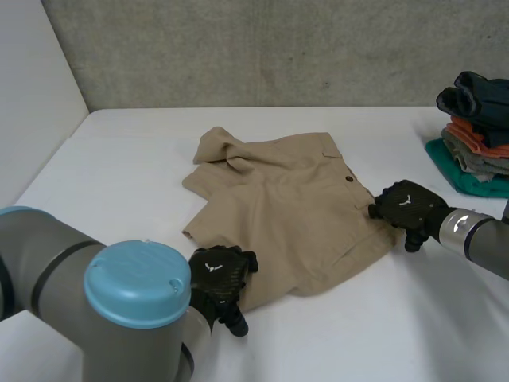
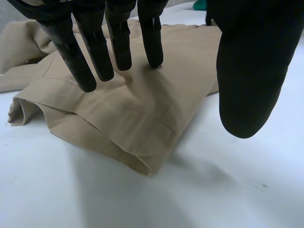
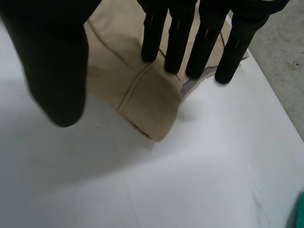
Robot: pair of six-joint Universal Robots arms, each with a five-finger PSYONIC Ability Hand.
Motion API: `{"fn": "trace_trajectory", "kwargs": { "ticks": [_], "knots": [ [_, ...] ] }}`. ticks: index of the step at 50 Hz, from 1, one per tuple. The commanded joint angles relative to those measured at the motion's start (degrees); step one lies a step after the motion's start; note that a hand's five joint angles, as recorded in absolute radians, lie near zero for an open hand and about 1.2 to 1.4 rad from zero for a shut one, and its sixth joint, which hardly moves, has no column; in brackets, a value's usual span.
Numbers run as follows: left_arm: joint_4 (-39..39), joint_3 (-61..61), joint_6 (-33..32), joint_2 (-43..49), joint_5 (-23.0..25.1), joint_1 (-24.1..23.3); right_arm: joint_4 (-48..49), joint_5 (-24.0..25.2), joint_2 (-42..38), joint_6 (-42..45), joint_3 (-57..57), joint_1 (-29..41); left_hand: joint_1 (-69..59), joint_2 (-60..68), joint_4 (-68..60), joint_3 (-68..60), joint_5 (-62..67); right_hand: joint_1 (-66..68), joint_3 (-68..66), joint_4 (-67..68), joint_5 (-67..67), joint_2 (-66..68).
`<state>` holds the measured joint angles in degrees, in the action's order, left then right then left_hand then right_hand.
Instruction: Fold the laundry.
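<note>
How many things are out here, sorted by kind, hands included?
Beige garment, spread out: 1
Pile of folded clothes: 1
Black robot hands: 2, the left hand and the right hand
Total: 4

right hand [image 3: 179, 33]: fingers [image 3: 153, 42] straight, thumb spread at 9 o'clock of them, nothing pinched | tan garment [image 3: 137, 90]: stitched corner under the fingertips, pointing toward 5 o'clock on white table [image 3: 190, 185] | teal cloth [image 3: 300, 214]: 4 o'clock from that corner, well apart
</note>
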<state>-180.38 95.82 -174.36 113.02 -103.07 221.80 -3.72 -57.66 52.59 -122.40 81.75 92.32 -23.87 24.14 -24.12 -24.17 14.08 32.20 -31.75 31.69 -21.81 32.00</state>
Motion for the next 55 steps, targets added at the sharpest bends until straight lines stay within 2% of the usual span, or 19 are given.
{"fn": "trace_trajectory", "kwargs": {
  "ticks": [1, 6, 10, 20, 23, 24, 25, 26, 32, 36, 39, 40, 44, 49, 52, 55],
  "knots": [
    [-2.43, -1.86, -1.07, 4.13, -2.57, 0.04, 3.89, 0.53, -1.26, -2.66, -0.53, 0.23, -4.34, 4.06, -4.09, -4.04, 4.13, 45.90, -46.35, 46.41, -46.29, 46.10],
    [-2.25, -3.44, -1.33, 7.21, -2.83, -0.05, 4.87, 0.44, -1.08, -4.95, -0.53, 0.49, -5.34, 5.07, -5.10, -5.05, 5.14, 47.80, -48.25, 48.31, -48.19, 48.00],
    [-2.43, -5.02, -1.95, 8.70, -2.92, -0.67, 4.60, 0.44, -0.73, -5.13, 0.52, 0.40, -11.39, 11.12, -11.15, -11.10, 11.19, 47.80, -48.25, 48.31, -48.19, 48.00],
    [-3.31, -8.45, -8.19, 11.95, -3.71, -0.93, 4.42, -0.53, 2.43, -7.67, 2.45, -0.04, -26.37, 26.10, -26.12, -26.07, 26.16, 47.80, -48.25, 48.31, -48.19, 48.00],
    [-3.31, -9.16, -9.77, 13.62, -5.03, -0.93, 4.34, -0.79, 3.84, -9.34, 3.33, -0.65, -36.59, 36.32, -36.35, -36.30, 36.39, 47.80, -48.25, 48.31, -48.19, 48.00],
    [-3.22, -9.25, -10.21, 13.98, -5.29, -0.93, 4.34, -0.88, 4.19, -9.61, 3.51, -0.83, -41.63, 41.36, -41.39, -41.34, 41.43, 47.80, -48.25, 48.31, -48.19, 48.00],
    [-3.13, -9.33, -11.26, 14.33, -5.82, -0.93, 4.34, -1.05, 4.97, -9.87, 4.12, -1.00, -52.67, 52.40, -52.43, -52.38, 52.47, 47.80, -48.25, 48.31, -48.19, 48.00],
    [-3.22, -9.25, -11.79, 14.24, -6.00, -0.93, 4.34, -1.14, 5.42, -9.87, 4.47, -1.00, -56.09, 55.82, -55.85, -55.80, 55.89, 47.80, -48.25, 48.31, -48.19, 48.00],
    [-3.48, -8.72, -14.08, 12.58, -6.96, -1.02, 1.62, -2.46, 9.72, -10.57, 6.23, -1.09, -56.13, 55.86, -55.88, -55.83, 55.92, 47.80, -48.25, 48.31, -48.19, 48.00],
    [-2.52, -8.11, -15.13, 7.14, -7.14, -0.93, -3.21, -4.56, 12.09, -10.05, 6.41, -1.18, -56.13, 55.86, -55.88, -55.83, 55.92, 47.80, -48.25, 48.31, -48.19, 48.00],
    [0.46, -5.74, -18.64, 1.60, -6.79, -0.93, -10.06, -6.32, 15.17, -8.91, 7.02, -1.09, -56.13, 55.86, -55.88, -55.83, 55.92, 47.80, -48.25, 48.31, -48.19, 48.00],
    [2.82, -4.34, -21.70, -1.46, -6.70, -1.02, -12.08, -6.50, 16.22, -8.38, 7.37, -1.09, -56.13, 55.86, -55.88, -55.83, 55.92, 47.80, -48.25, 48.31, -48.19, 48.00],
    [8.71, -0.65, -28.64, -8.67, -6.26, -1.46, -23.84, -7.38, 22.10, -0.94, 11.05, -1.27, -56.13, 55.86, -55.88, -55.83, 55.92, 47.80, -48.25, 48.31, -48.19, 48.00],
    [15.75, 2.44, -32.97, -13.61, -5.91, -3.91, -35.20, -9.92, 27.64, 7.87, 15.98, -1.70, -56.13, 55.86, -55.88, -55.83, 55.92, 47.80, -48.25, 48.31, -48.19, 48.00],
    [18.92, 2.79, -33.07, -14.32, -5.65, -5.32, -38.19, -10.63, 30.28, 10.42, 17.56, -2.93, -56.13, 55.86, -55.88, -55.83, 55.92, 47.80, -48.25, 48.31, -48.19, 48.00],
    [18.15, 2.18, -32.98, -13.88, -5.73, -4.98, -37.07, -10.28, 30.56, 10.26, 17.92, -3.20, -56.13, 55.86, -55.88, -55.83, 55.92, 47.80, -48.25, 48.31, -48.19, 48.00]
  ]
}}
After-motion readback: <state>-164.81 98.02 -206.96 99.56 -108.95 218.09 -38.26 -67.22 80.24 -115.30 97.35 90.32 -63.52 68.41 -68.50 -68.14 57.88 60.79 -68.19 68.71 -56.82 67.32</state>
